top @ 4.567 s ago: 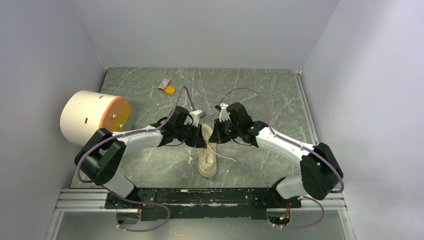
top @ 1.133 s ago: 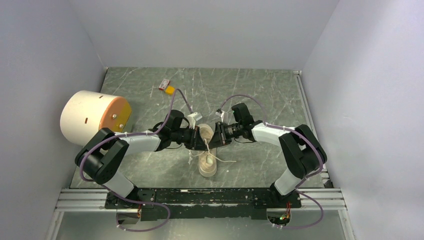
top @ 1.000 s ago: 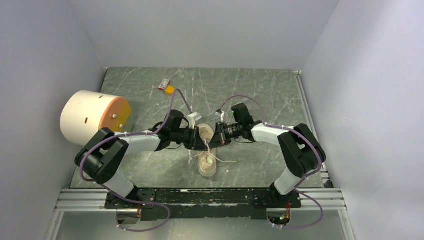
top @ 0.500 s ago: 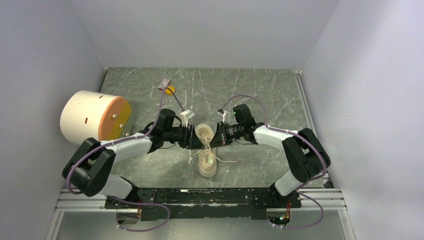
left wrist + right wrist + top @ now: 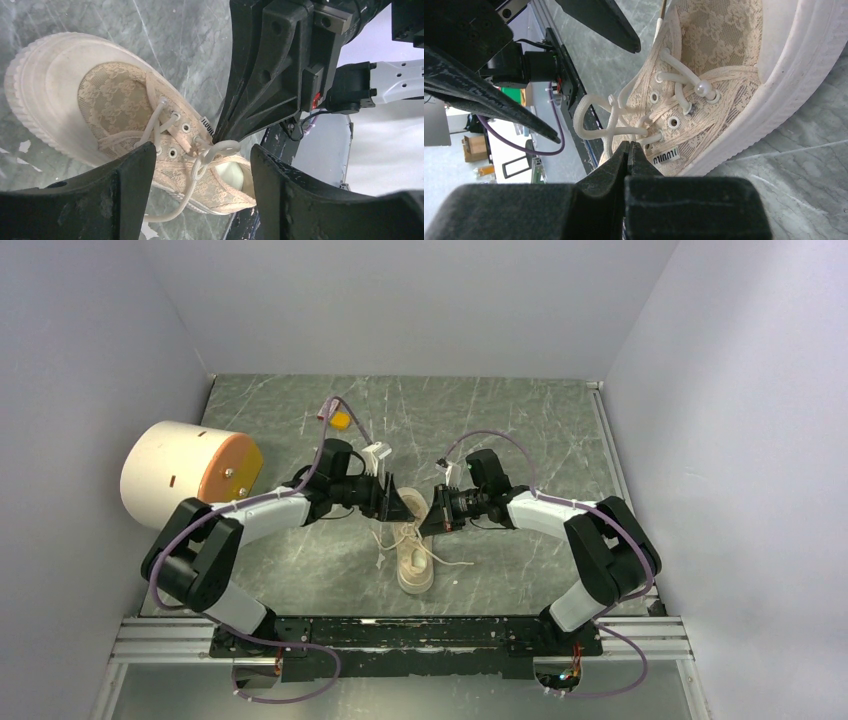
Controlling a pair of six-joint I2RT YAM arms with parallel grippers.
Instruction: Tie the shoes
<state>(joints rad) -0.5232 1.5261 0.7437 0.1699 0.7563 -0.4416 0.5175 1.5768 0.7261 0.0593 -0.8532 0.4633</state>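
A green marbled table (image 5: 520, 410) sits between pale walls. At its left edge a big cream cylinder (image 5: 185, 475) with an orange end lies on its side.

Two white and black arms reach in from the near edge and meet at the middle. There a small cream lace-patterned sneaker (image 5: 415, 560) rests on its sole, well apart from the cylinder.

The left gripper (image 5: 200, 165) is over the shoe's laced middle. Its jaws are spread wide and grasp nothing.

The right gripper (image 5: 628, 145) faces it from the other side. Its jaws are clenched tight, the tips pressed against the eyelet row. Whether a strand is pinched between them I cannot tell.

The thin white laces (image 5: 594, 112) loop loosely beside those tips, and loose ends trail onto the table.

A tiny orange item (image 5: 341, 421) lies near the far edge.
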